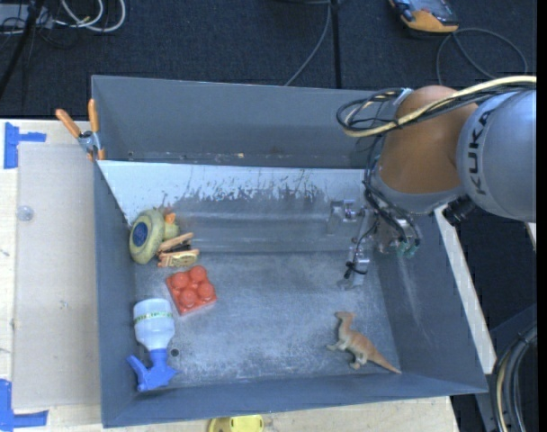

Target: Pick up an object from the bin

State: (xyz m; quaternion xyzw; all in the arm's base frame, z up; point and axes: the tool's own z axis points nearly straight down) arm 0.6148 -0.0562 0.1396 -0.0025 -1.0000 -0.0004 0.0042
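The bin (273,327) held six loose things, as far as could be counted. There was one tan dinosaur (357,343), one red block (191,290) with studs on top, one round yellow-green case (147,235) with a blue disc on its face, and one white bottle (153,322) with a blue end. There also seemed to be two wooden pegs (176,252), though they lay so close together that the count was unsure.

Five of these sat along the bin's left wall. The case was farthest back, and the pegs were touching it or just beside it. The block came next toward the front edge, and the bottle lay near the front left corner with its blue end pointing to that corner. The dinosaur stood alone near the front right corner, well apart from the rest, head up and tail toward the right wall.

The arm (435,151) came in over the right wall. Its pincer (353,273) hung over bare floor close to that wall, about midway between the back wall and the front edge. Whether it was spread or pressed together could not be told. The dinosaur was the nearest thing to it, lying toward the front edge from the pincer and apart from it. The left-hand group was well away across the floor.
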